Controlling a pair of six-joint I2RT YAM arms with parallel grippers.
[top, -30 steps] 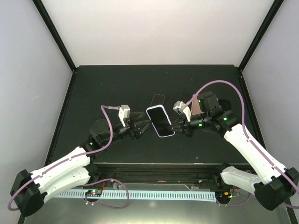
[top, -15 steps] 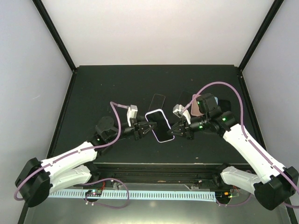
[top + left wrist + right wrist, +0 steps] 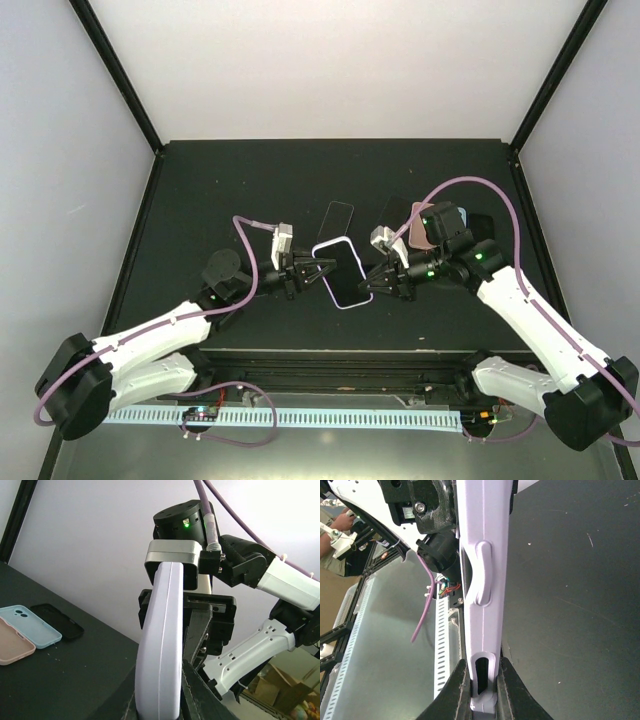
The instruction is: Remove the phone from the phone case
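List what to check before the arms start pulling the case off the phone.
1. Right pincer clamped on the phone case: ok, a finger presses each face at the edge.
2. Left pincer holding the opposite edge: ok in the top view. Its own wrist view does not show finger contact clearly.
3. Phone seated in the case, screen up: ok, nothing peeled yet.
4. Spare cases away from the work spot: ok, they lie apart on the table.
5. Gap between phone and table: ok, the phone is held well clear of it.
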